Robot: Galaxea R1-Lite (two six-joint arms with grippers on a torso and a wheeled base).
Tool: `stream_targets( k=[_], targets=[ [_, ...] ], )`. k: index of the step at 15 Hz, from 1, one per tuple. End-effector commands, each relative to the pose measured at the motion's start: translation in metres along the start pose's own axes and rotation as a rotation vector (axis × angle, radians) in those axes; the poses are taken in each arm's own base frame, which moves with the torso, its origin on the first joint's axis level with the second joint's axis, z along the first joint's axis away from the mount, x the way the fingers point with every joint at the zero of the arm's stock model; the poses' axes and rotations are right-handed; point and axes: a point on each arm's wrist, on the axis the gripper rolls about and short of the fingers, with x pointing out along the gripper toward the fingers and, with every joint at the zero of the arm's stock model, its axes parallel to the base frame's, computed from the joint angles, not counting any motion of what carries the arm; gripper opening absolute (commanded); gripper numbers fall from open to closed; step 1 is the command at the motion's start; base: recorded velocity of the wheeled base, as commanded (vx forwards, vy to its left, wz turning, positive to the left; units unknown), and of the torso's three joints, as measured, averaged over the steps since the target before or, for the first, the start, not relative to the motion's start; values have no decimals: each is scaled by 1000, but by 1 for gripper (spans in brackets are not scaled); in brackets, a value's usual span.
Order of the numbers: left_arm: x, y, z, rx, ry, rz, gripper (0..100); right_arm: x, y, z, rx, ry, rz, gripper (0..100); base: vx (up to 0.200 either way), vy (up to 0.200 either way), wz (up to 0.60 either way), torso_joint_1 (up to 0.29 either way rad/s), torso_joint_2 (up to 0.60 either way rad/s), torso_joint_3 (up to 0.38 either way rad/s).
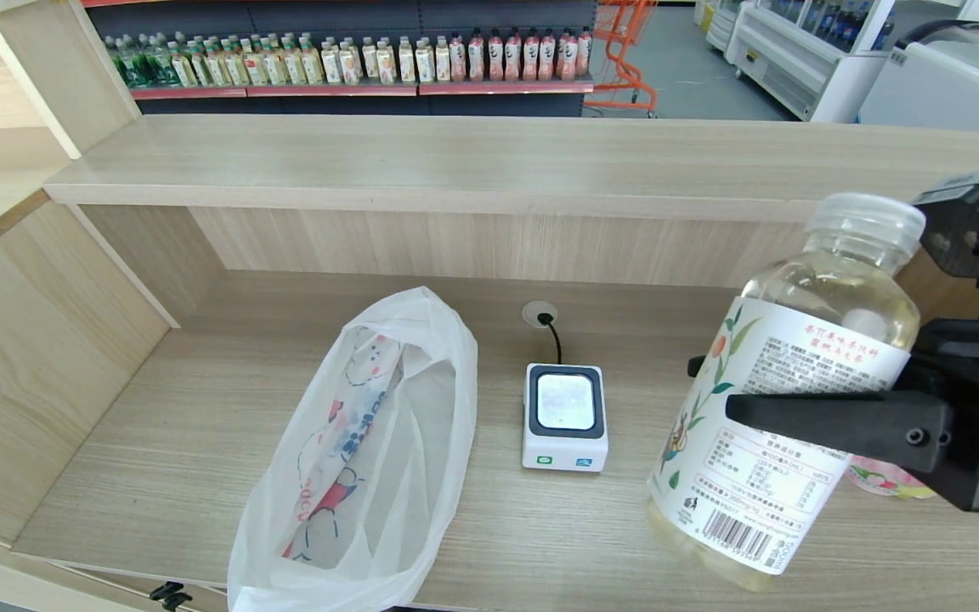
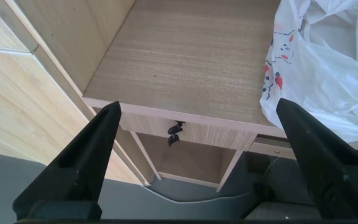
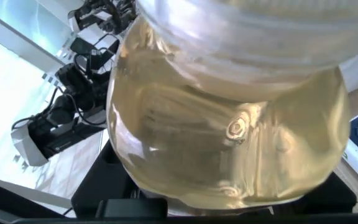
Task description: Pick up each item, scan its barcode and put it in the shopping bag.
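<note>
My right gripper (image 1: 804,399) is shut on a clear bottle of pale yellow drink (image 1: 787,399) with a white label and white cap, held tilted high at the right, its barcode low on the label. Close up in the right wrist view, the bottle (image 3: 229,112) shows its liquid and cap. The white barcode scanner (image 1: 565,416) sits on the counter mid-right, its window facing up. A white plastic shopping bag (image 1: 370,459) lies open at centre-left with a print on it. My left gripper (image 2: 201,155) stands open and empty, off the counter's front edge, beside the bag (image 2: 328,68).
The wooden counter (image 1: 166,442) has a side wall on the left and a raised shelf at the back. A pink-lidded item (image 1: 885,478) lies partly hidden behind the right gripper. The scanner's cable (image 1: 554,337) runs into a hole behind it.
</note>
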Motion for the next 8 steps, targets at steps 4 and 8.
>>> stream_targets(
  k=[4,8],
  targets=[
    [0,0,0,0,0,1,100,5,5,-1,-6,7,34,0,0,0,0,0,0,0],
    [0,0,0,0,0,1,100,4,3,3,-86,-7,13,0,0,0,0,0,0,0]
  ],
)
